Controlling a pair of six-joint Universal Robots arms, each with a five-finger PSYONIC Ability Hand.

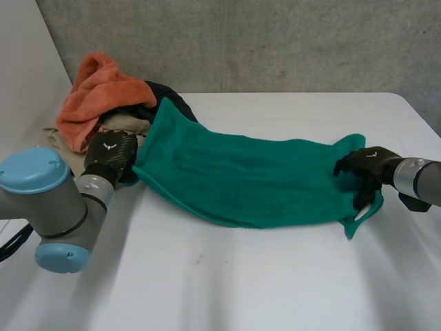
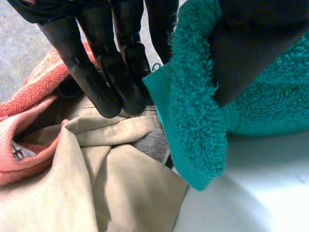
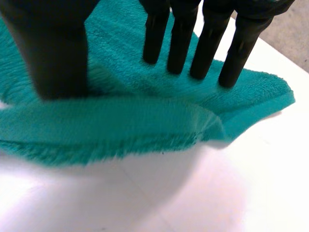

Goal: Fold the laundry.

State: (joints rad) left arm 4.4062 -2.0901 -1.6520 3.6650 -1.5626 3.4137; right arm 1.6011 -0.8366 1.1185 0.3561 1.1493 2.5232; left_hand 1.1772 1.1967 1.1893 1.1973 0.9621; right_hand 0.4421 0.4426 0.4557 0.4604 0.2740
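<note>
Pinched at its left end by the left hand (image 1: 110, 155), with the right hand (image 1: 368, 165) open at the other end, and stretched across the table (image 1: 241, 283), the green towel (image 1: 241, 176) could be snagged by the laundry pile (image 1: 103, 96) touching its left end.

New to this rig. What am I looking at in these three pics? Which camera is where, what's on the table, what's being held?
It is a two-armed robot at a white table. Each arm ends in a black hand with fingers and a thumb. The wide picture comes from a camera between and behind the arms, looking down, so the left hand is on the left and the right hand on the right. The other two pictures come from cameras on the wrists, each looking along its own palm. A green towel is stretched between the hands, and the left hand appears to pinch one end between thumb and fingers, while the right hand is open at the other. Piled beside the left hand are an orange towel, a beige garment and some dark cloth.
</note>
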